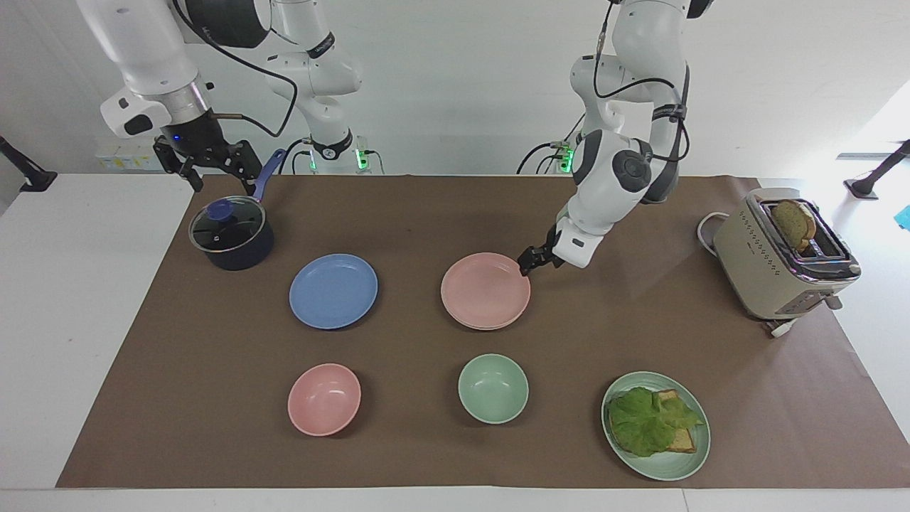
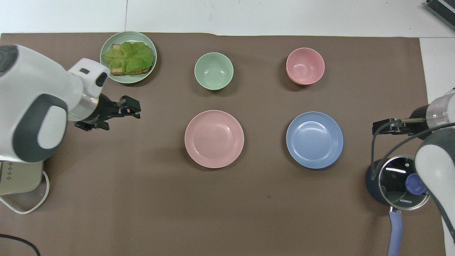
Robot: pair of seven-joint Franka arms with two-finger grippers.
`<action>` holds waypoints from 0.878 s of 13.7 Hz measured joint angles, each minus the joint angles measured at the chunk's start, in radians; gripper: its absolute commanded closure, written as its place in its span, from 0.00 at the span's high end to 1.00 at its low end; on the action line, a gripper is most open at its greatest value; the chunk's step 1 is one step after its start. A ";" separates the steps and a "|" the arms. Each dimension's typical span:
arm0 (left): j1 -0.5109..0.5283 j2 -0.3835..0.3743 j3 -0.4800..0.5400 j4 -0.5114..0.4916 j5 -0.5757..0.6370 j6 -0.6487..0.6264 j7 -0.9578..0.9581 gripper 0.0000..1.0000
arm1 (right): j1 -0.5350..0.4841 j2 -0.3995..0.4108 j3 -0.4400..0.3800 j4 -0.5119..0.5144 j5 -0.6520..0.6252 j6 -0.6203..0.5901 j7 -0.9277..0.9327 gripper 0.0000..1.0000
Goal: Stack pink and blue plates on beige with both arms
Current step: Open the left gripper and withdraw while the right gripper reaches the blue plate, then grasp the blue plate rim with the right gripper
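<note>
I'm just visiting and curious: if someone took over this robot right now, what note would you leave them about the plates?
Left gripper: open, empty, beside the pink plate.
Right gripper: open, empty, up over the lidded pot.
Done: the pink plate lies on the beige plate, of which only a sliver of rim shows.
Left to do: the blue plate lies alone on the mat, toward the right arm's end; it goes on top of the pink one.

Bright even lighting, soft shadows under dishes, left arm (image 2: 32, 117) blurred
</note>
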 measured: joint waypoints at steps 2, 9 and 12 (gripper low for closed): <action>0.064 -0.019 0.007 0.092 0.049 -0.083 0.066 1.00 | 0.000 0.037 0.000 -0.072 0.008 0.093 0.000 1.00; 0.128 -0.061 0.036 0.242 0.120 -0.257 0.363 1.00 | -0.002 0.144 0.000 -0.259 0.093 0.343 -0.001 1.00; 0.128 -0.075 0.034 0.242 0.120 -0.262 0.364 1.00 | -0.002 0.180 0.000 -0.275 0.104 0.382 -0.033 1.00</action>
